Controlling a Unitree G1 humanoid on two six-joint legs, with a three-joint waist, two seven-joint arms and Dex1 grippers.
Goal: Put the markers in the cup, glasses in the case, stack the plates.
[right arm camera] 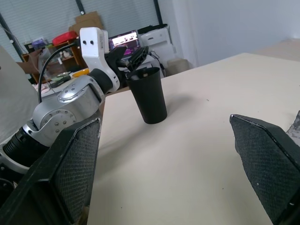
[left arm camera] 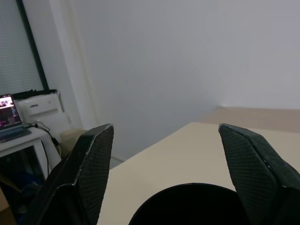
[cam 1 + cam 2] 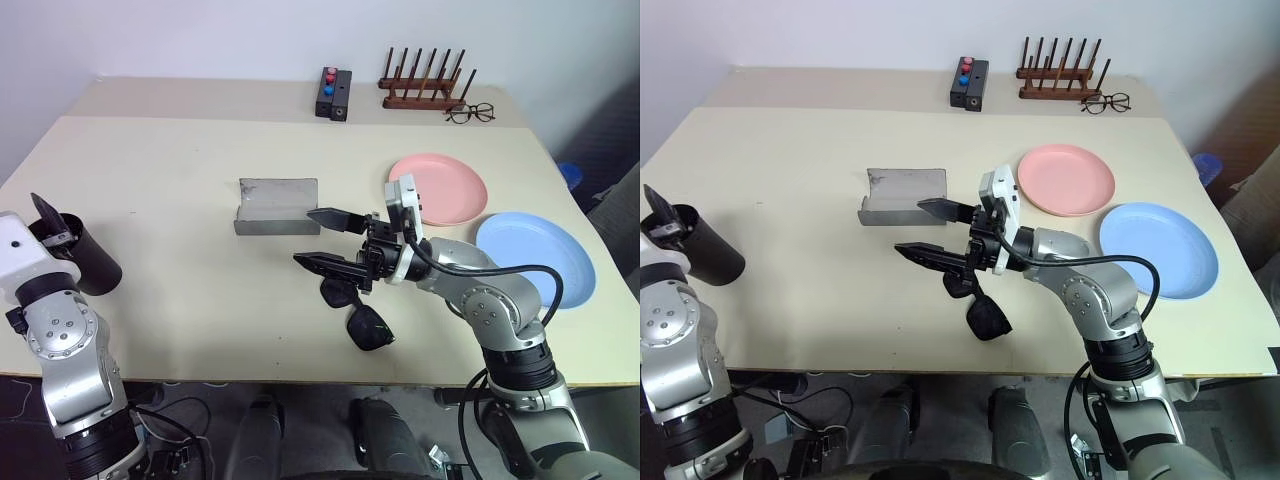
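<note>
Two grippers are at work, and the nearest task thing is the glasses (image 3: 360,318), lying folded close to the table's (image 3: 170,300) near edge, just below the right gripper (image 3: 330,240), whose fingers stand wide apart and empty. That arm should probably drop low and close across the frame, lifting before travelling, since a nudge could slide the glasses off the edge. At far left the left gripper (image 2: 166,176) is spread over the cup (image 3: 88,255), not clamped. Farther back the open case (image 3: 276,205) has bare table around it; the plates (image 3: 437,188) lie well right.
</note>
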